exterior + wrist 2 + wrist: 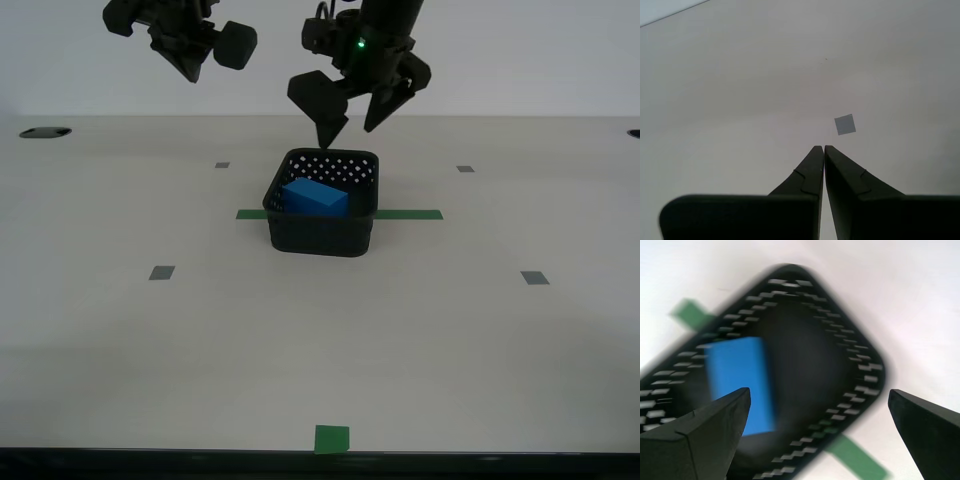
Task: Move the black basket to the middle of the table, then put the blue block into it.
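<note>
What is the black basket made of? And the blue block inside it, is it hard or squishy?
The basket looks like moulded black plastic: matte walls, rounded corners, neat rows of small round holes. The block looks hard, maybe plastic or painted wood: flat plain faces and sharp straight edges, with no dents or sag. The pictures can't settle which.

Setting: robot test bench, lab-type. Evidence: wide off-white table carrying calibration-style markers, namely a green tape strip, a green square at the near edge, small grey squares; plain pale wall behind.
</note>
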Available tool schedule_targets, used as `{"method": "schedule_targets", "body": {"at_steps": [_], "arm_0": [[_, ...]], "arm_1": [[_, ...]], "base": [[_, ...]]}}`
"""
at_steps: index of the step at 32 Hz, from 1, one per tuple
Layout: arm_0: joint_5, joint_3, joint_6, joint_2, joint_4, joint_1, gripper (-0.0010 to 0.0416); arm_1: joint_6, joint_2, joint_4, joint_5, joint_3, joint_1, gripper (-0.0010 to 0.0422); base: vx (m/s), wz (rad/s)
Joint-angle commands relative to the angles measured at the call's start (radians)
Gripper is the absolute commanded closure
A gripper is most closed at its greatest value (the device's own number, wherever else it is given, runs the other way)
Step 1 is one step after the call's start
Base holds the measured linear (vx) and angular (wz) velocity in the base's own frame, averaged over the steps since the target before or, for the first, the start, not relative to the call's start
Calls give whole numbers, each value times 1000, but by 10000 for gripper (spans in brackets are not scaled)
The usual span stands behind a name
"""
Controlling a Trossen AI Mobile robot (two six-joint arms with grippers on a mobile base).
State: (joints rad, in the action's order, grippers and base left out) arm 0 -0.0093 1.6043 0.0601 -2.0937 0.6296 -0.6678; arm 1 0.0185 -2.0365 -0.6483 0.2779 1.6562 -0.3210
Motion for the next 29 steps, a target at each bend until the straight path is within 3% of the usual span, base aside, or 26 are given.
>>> {"method": "schedule_targets", "body": {"at_steps": [1, 5, 7, 10, 12, 16, 21, 29], "arm_0": [[98, 1, 13, 0, 8, 59, 21], [99, 1, 11, 0, 6, 159, 21], [100, 1, 11, 0, 7, 299, 20], [105, 2, 11, 0, 4, 414, 21], [105, 2, 11, 0, 7, 441, 20], [105, 3, 11, 0, 5, 566, 21], [105, 2, 11, 0, 6, 624, 20], [105, 3, 10, 0, -2, 622, 21]], "arm_1": [[-4, 0, 1, 1, 0, 0, 412], [-3, 0, 3, 1, 0, 0, 412], [-4, 0, 10, 1, 0, 0, 412], [-3, 0, 26, -3, 2, 0, 412], [-3, 0, 29, -2, 2, 0, 412], [-3, 0, 41, -2, 0, 0, 412], [-3, 0, 48, -2, 1, 0, 412], [-3, 0, 49, -2, 0, 0, 412]], "base": [[0, 0], [0, 0], [0, 0], [0, 0], [0, 0], [0, 0], [0, 0], [0, 0]]}}
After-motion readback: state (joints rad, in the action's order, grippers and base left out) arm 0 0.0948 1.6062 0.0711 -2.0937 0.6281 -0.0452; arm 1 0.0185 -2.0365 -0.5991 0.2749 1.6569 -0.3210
